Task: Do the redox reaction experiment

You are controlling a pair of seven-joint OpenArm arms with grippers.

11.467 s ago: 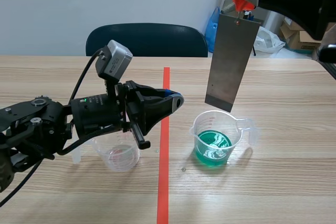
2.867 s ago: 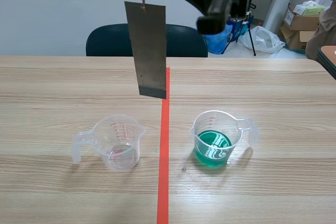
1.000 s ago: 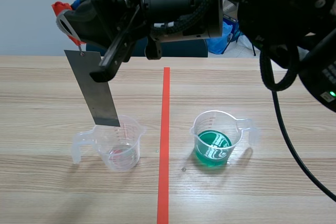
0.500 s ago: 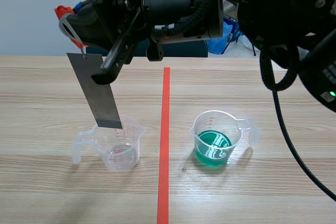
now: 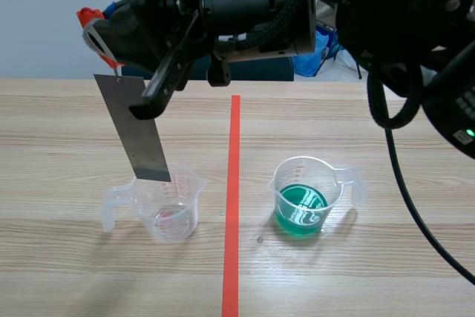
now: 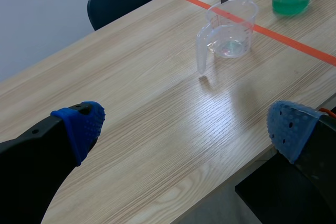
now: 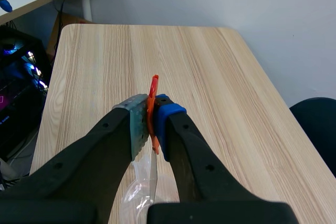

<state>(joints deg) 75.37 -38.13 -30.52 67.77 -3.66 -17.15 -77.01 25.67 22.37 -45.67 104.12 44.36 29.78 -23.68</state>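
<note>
Right claw [image 5: 104, 31] is clenched on a little orange-red clip [image 7: 153, 92]. A grey metal plate [image 5: 137, 128] dangles from that clip, tilted a bit rather than dead vertical. It hangs right over the clear cup [image 5: 165, 202], on the side where the handle is. The plate's bottom edge sits about level with the cup's rim. Honestly can't tell if it's just inside the cup or only hovering at the lip. Clear cup has a tiny bit of pale liquid at the bottom, and the plate is well above that.

The right arm comes across high above the clear cup, so the claw ends up above it and off to the handle side.

Green cup [image 5: 306, 198] stands beside the clear cup on the other side of the tape line [image 5: 232, 206], well apart from it. It's maybe a third full of green liquid, and nothing is touching it.

Left claw [image 6: 184, 129] is released, fingers spread wide with nothing between them. It hangs well above the surface [image 6: 157, 108], well back from the clear cup on its handle side.
</note>
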